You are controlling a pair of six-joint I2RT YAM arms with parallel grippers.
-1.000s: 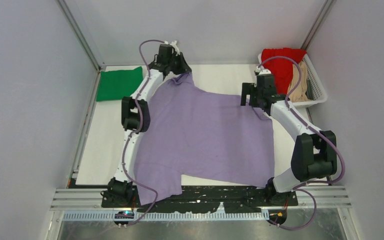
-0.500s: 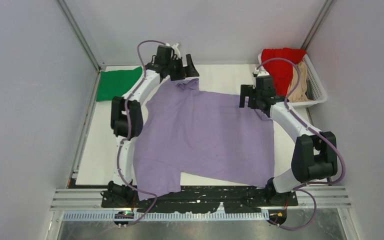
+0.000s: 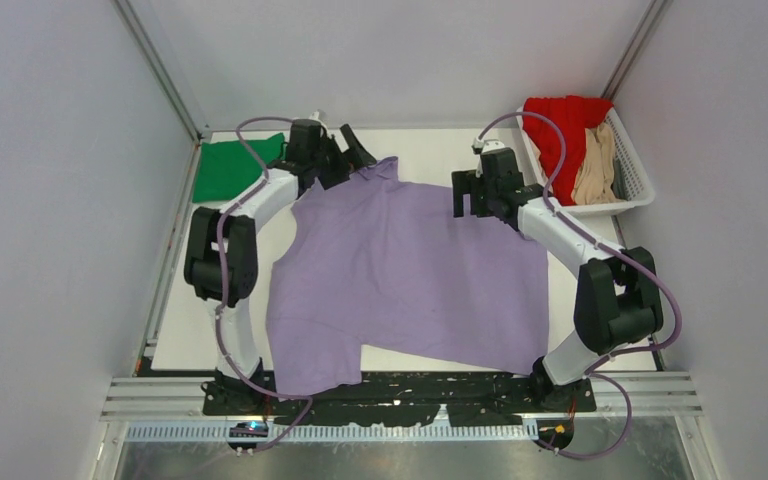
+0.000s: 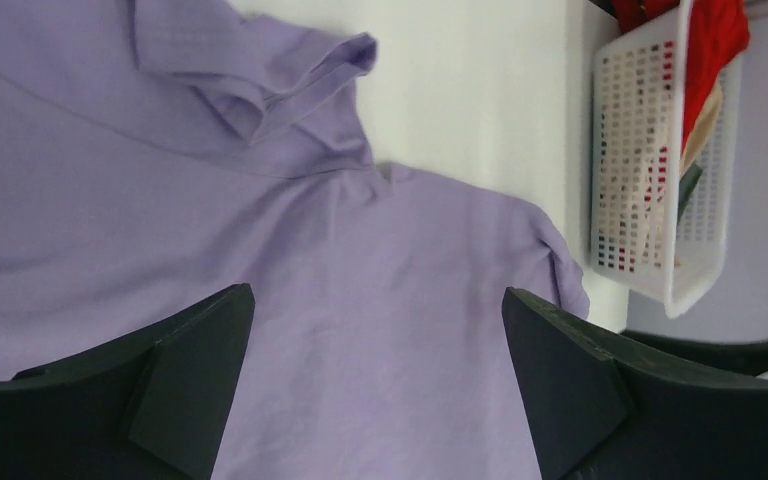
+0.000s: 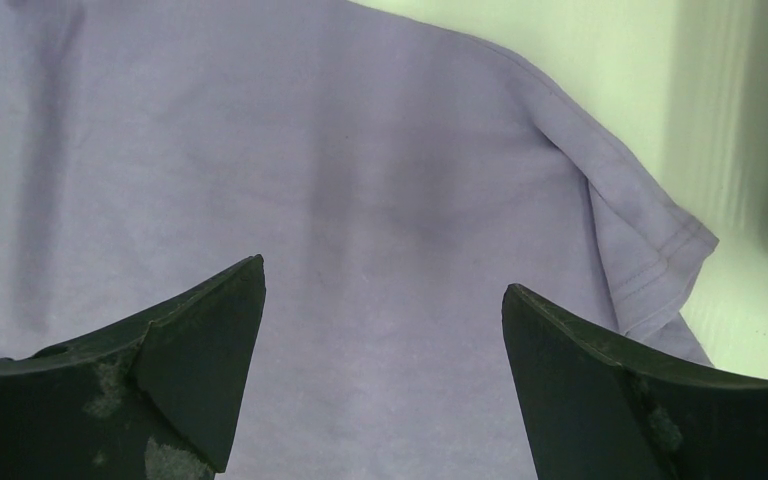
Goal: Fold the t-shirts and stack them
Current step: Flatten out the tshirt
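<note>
The lavender t-shirt (image 3: 410,275) lies spread almost flat across the middle of the table (image 3: 200,310). Its near sleeve drapes over the front edge, and the other sleeve is rumpled at the far left. The left hand (image 4: 375,292) and right hand (image 5: 382,275) hover over its far edge, jaws wide apart, holding nothing. A folded green t-shirt (image 3: 235,168) sits in the far-left corner. A red t-shirt (image 3: 560,125) and a tan t-shirt (image 3: 595,165) fill the white basket (image 3: 640,185) at far right.

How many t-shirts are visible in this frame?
4. The lavender t-shirt lies spread mid-table; the green t-shirt sits folded at the far left; the red t-shirt and tan t-shirt are in the white basket, far right. More may be hidden underneath them.
</note>
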